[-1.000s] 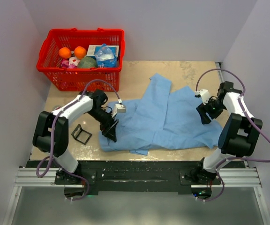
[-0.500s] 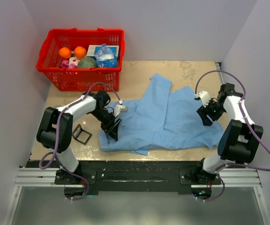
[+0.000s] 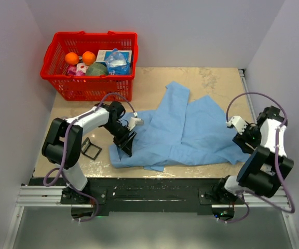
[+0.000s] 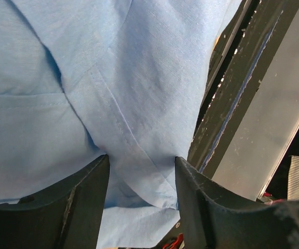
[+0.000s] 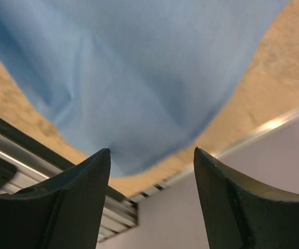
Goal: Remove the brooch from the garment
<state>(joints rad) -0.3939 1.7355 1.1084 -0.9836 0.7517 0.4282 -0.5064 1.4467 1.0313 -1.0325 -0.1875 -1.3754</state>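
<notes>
The light blue shirt [image 3: 191, 129] lies spread over the middle and right of the table. The brooch does not show in any view. My left gripper [image 3: 124, 146] is down on the shirt's near-left corner. In the left wrist view [image 4: 140, 161] its jaws stand apart with a fold of the cloth [image 4: 113, 78] lying between them. My right gripper [image 3: 241, 140] is open and empty at the shirt's right edge. In the right wrist view [image 5: 152, 153] the jaws frame the edge of the cloth [image 5: 139, 67] and bare table beyond it.
A red basket [image 3: 92, 35] with oranges and packets stands at the back left. A black square open frame [image 3: 90, 148] lies on the table left of my left gripper. The table's near edge and black rail [image 4: 243, 104] run close past the left gripper.
My right arm has swung from the shirt's right side back toward the near right edge of the table. My left gripper has shifted slightly on the shirt's corner.
</notes>
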